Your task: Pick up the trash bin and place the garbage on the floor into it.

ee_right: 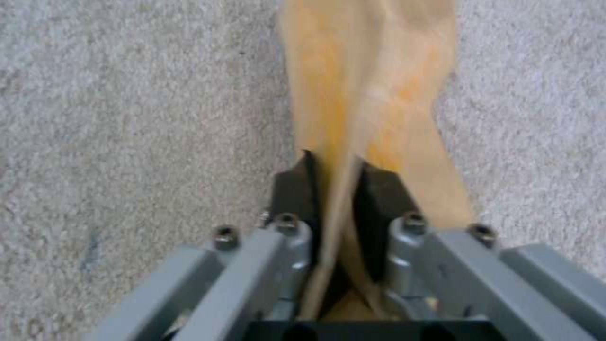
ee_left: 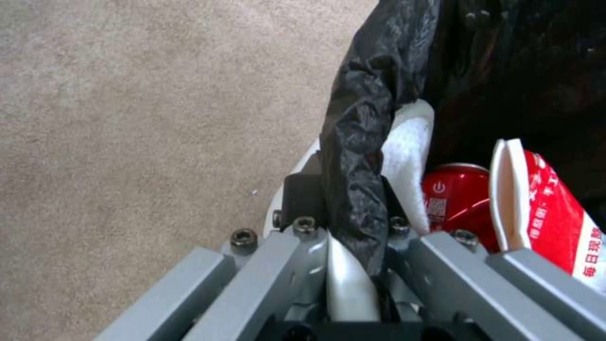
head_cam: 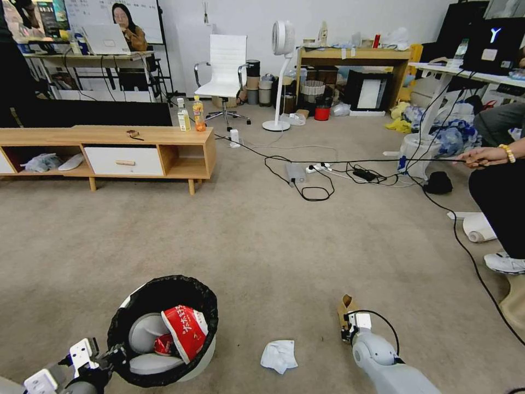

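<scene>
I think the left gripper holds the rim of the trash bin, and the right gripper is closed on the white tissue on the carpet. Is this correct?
Not quite. The right gripper is shut on the brown paper box, as the right wrist view shows; the white tissue lies loose on the carpet. The left gripper does hold the trash bin by its rim.

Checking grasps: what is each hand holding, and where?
Left hand clamps the trash bin by its bag-lined rim. Right hand pinches the brown paper box by one edge.

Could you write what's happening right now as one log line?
left claw: shut on bin rim | right claw: shut on box | tissue: on carpet
</scene>
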Tool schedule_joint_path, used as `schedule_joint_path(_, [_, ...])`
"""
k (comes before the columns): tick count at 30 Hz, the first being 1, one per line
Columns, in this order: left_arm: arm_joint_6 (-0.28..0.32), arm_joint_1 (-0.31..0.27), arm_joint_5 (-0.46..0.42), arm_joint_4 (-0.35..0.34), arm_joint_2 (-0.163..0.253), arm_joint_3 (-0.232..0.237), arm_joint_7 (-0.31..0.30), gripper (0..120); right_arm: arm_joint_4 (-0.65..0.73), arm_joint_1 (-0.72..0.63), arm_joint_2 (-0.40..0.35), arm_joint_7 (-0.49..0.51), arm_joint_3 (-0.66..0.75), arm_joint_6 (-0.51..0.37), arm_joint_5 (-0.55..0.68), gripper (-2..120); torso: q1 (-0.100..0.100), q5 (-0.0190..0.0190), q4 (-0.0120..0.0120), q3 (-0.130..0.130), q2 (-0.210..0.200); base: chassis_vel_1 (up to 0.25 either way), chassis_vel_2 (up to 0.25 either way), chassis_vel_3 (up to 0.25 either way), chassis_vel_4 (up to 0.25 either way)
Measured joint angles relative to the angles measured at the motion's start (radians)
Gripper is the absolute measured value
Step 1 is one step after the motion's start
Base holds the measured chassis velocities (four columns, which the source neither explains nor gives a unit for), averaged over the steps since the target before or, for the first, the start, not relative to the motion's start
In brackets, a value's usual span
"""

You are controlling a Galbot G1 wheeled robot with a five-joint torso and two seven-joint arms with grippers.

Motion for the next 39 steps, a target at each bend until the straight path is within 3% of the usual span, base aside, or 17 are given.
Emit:
schedule_joint_path(4, [0.0,0.001,0.001,0.0,-0.001,0.001,0.0,3,0.042,-0.017,-0.023,-0.007,0.001,0.006,0.011,0,0.0,-0.0001,0.0,0.0,0.0,0.0,0.0,0.0,0.0])
schedule_joint_path(15, [0.0,0.002,-0.001,-0.013,0.001,0.003,-0.002,3,0.228,-0.074,-0.112,0.001,0.013,0.027,0.032,0,0.0,-0.0001,0.0,0.0,0.0,0.0,0.0,0.0,0.0])
schedule_joint_path(28, [0.007,-0.004,-0.008,-0.029,0.006,0.013,-0.013,3,0.641,-0.12,-0.25,0.034,0.023,0.103,0.04,0,0.0,-0.0002,0.0,0.0,0.0,0.0,0.0,0.0,0.0])
schedule_joint_path(33, [0.013,-0.002,-0.029,-0.046,0.012,0.012,-0.026,3,0.838,-0.077,-0.282,0.04,0.006,0.118,0.124,0,0.0,-0.0002,0.0001,0.0,0.0,0.0,0.0,0.0,0.0])
schedule_joint_path(39, [0.019,0.005,-0.044,-0.064,0.02,0.013,-0.033,3,0.984,0.004,-0.298,0.025,-0.044,0.176,0.233,0,0.0,-0.0003,-0.0001,0.0,0.0,0.0,0.0,0.0,0.0])
